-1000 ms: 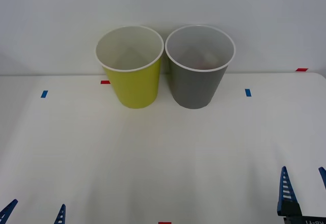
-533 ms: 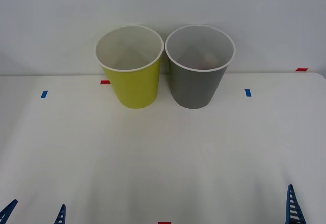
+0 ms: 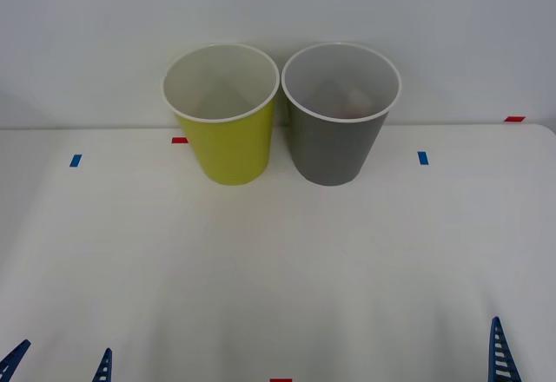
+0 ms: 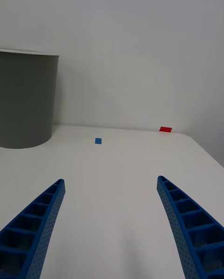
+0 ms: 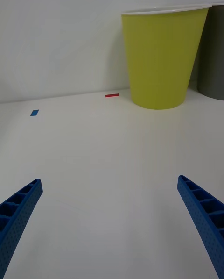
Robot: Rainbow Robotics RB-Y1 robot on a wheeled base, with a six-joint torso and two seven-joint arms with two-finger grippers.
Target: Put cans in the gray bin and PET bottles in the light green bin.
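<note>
We find no brand, label or legible writing on either bin or on the table [image 3: 278, 278]; the only markings are small blue tape squares [image 3: 76, 161] and red tape strips [image 3: 180, 140] on the white surface.

The light green bin [image 3: 228, 143] and the gray bin [image 3: 334, 143] stand upright side by side at the far edge of the table against the wall, the green one on the robot's left, their rims just beside each other. Inside the gray bin the front view shows a faint reddish patch [image 3: 352, 100] low against the far wall; we cannot tell whether it is the can.

The left gripper [image 3: 59, 365] sits at the near left edge of the table, well apart from both bins, fingers spread and holding nothing. The right gripper [image 4: 111, 227] is at the near right edge, likewise spread and empty; the front view catches just one of its fingertips [image 3: 499, 356].

The left wrist view shows the green bin's outer wall [image 5: 161, 59] full height with a sliver of gray bin [image 5: 212, 50] behind it. The right wrist view shows the gray bin's side [image 4: 25, 99], not its interior.
</note>
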